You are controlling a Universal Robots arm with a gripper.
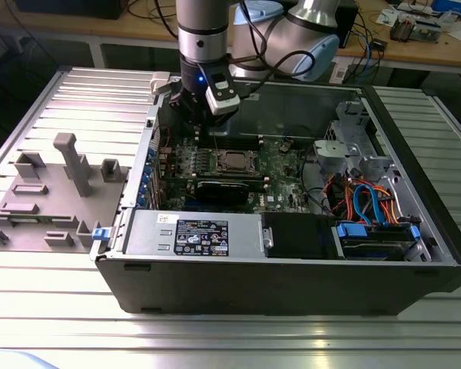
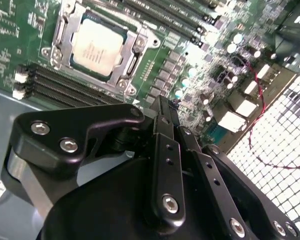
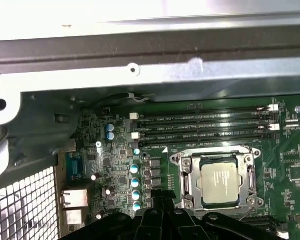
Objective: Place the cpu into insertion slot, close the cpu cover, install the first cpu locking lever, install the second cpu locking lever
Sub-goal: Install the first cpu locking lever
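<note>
gripper (image 2: 162,107) closed, empty | cpu (image 2: 96,45) in insertion slot, just beyond gripper

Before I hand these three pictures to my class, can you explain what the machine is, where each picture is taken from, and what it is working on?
The machine is a robot arm with a gripper at its tip. The exterior view comes from a camera standing off the arm: it shows an opened computer case lying on a ribbed metal table, with the arm reaching down into it. Both wrist views come from cameras riding on the arm, looking past the black fingers at the green motherboard. On that board sits the cpu, a pale silver square, already in the insertion slot with the cpu cover framing it. The gripper hangs above the board beside the cpu and holds nothing that shows. A grey holder with upright pegs lies at the exterior view's left.
</note>
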